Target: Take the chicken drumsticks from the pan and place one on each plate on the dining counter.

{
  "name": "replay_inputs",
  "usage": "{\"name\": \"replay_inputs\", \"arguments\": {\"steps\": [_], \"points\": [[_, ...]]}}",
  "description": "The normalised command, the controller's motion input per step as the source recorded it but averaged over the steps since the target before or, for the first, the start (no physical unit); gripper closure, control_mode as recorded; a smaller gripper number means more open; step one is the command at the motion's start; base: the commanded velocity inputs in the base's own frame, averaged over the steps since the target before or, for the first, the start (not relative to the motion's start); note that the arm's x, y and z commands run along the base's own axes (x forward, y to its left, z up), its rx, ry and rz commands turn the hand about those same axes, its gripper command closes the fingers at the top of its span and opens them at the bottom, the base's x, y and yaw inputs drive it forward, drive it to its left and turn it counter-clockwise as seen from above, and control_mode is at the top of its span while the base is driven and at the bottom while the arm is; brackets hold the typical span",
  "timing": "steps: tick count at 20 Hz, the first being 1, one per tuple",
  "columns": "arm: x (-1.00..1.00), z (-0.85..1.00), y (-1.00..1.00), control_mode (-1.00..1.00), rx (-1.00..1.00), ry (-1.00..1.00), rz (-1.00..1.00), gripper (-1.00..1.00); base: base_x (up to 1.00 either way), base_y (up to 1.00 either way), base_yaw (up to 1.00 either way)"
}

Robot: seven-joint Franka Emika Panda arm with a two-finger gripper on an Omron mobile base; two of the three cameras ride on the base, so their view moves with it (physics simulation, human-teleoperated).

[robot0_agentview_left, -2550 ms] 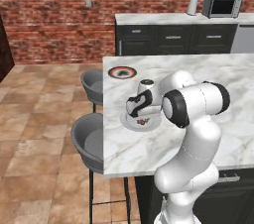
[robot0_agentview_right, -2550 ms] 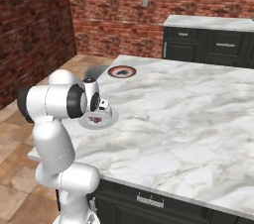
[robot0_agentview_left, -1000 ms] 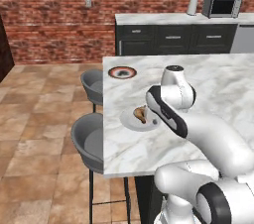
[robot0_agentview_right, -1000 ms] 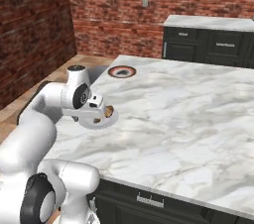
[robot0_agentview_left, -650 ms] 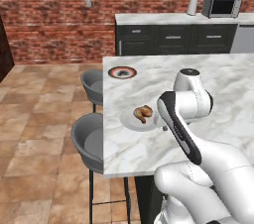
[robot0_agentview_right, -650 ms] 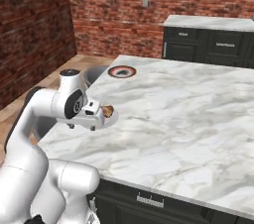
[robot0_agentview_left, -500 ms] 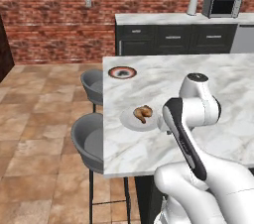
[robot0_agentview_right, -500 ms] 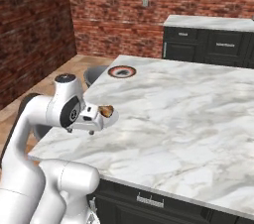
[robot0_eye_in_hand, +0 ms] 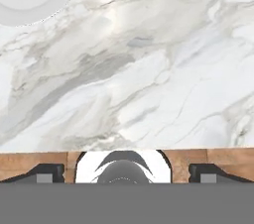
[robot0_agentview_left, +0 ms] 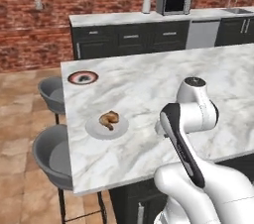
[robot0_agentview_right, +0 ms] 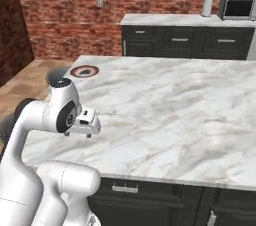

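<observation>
One chicken leg [robot0_agentview_left: 109, 119] lies on the white plate [robot0_agentview_left: 94, 130] near the desk's [robot0_agentview_left: 149, 89] left edge, so the wide-open, empty claw [robot0_eye_in_hand: 127, 171] must fetch another for the red-rimmed plate [robot0_agentview_left: 83, 77].

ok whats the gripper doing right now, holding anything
Gripper: open, holding nothing; a chicken drumstick lies on the plain plate.

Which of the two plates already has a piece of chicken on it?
The plain pale plate nearer the counter's edge holds a drumstick; the red-rimmed plate behind it is bare.
</observation>
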Motion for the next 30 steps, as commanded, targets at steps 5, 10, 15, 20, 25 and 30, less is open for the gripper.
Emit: {"name": "replay_inputs", "arguments": {"steps": [5, 10, 15, 20, 25, 30], "points": [[0.00, 0.00, 0.00, 1.00, 0.00, 0.00, 0.00, -1.00, 0.01, -0.52, -0.76], [0.00, 0.00, 0.00, 1.00, 0.00, 0.00, 0.00, -1.00, 0.00, -0.51, -0.85], [0.00, 0.00, 0.00, 1.00, 0.00, 0.00, 0.00, -1.00, 0.00, -0.45, -0.90], [0.00, 0.00, 0.00, 1.00, 0.00, 0.00, 0.00, -1.00, 0.23, -0.62, -0.55], [0.00, 0.00, 0.00, 1.00, 0.00, 0.00, 0.00, -1.00, 0.60, -0.70, -0.14], [0.00, 0.00, 0.00, 1.00, 0.00, 0.00, 0.00, -1.00, 0.72, -0.61, -0.05]]}}
